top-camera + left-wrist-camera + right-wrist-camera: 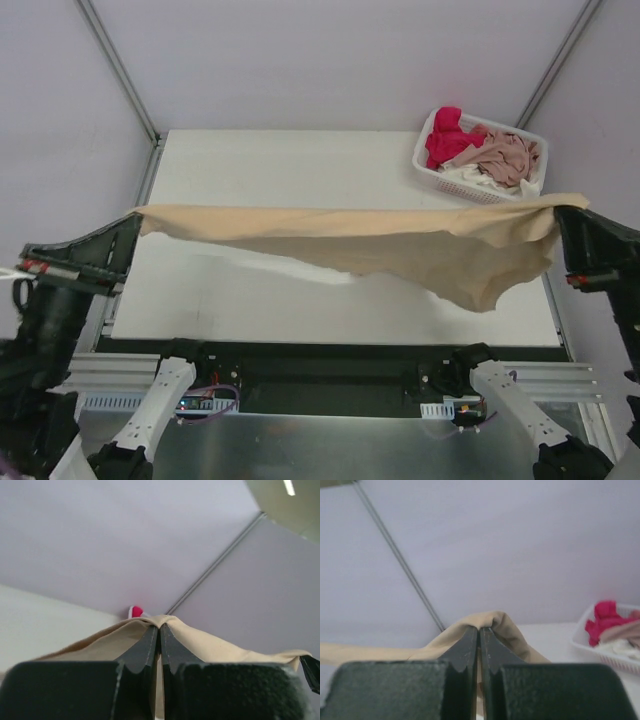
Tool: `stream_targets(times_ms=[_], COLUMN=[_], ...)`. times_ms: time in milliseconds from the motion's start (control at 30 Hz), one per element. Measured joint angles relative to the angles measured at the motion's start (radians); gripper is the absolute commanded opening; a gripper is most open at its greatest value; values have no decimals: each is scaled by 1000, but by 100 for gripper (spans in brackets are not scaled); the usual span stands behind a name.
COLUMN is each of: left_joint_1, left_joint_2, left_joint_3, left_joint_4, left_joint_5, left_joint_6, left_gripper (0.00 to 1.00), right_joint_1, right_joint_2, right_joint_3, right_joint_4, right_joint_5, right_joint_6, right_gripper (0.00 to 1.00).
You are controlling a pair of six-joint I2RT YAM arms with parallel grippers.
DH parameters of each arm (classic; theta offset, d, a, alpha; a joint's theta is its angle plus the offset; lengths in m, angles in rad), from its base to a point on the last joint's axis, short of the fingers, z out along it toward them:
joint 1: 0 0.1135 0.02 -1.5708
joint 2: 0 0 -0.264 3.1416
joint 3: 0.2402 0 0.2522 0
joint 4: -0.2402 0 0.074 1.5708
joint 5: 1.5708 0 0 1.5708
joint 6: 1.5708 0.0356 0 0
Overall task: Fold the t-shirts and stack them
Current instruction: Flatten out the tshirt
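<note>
A large tan-beige t-shirt (400, 245) hangs stretched in the air across the table, sagging lowest at the right. My left gripper (137, 213) is shut on its left end; in the left wrist view the jaws (160, 626) pinch the cloth (215, 647). My right gripper (560, 207) is shut on its right end; in the right wrist view the jaws (480, 628) pinch a fold of the cloth (505, 627). A red-pink shirt (447, 140), a dusty pink shirt (510, 155) and a white shirt (470, 176) lie bunched in the basket.
A white plastic lattice basket (428, 165) stands at the table's back right corner; it also shows in the right wrist view (600, 652). The white table top (280, 160) lies under the held shirt. Grey walls enclose the table.
</note>
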Motion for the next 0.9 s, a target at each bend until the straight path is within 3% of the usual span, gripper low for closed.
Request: stream_targets(times_ms=[200, 433, 600, 767, 800, 900], left_joint_1=[0, 0, 0, 0, 0, 0], left_joint_2=[36, 55, 90, 220, 270, 443], left_joint_3=[320, 461, 381, 161, 115, 10], left_joint_4=[-3, -1, 6, 16, 13, 6], left_joint_5=[60, 76, 14, -197, -248, -380], left_joint_6=[20, 38, 60, 83, 86, 107], left_gripper=[0, 0, 0, 0, 7, 13], right_joint_1=[0, 0, 0, 0, 0, 0], right_joint_2=[91, 100, 194, 385, 450, 634], right_joint_3=[351, 423, 413, 285, 236, 124], right_joint_4=[-3, 45, 96, 212, 242, 299], right_joint_5=[-107, -136, -124, -67, -52, -39], right_joint_6=[-19, -43, -64, -77, -79, -82], right_gripper=[1, 1, 1, 1, 1, 1])
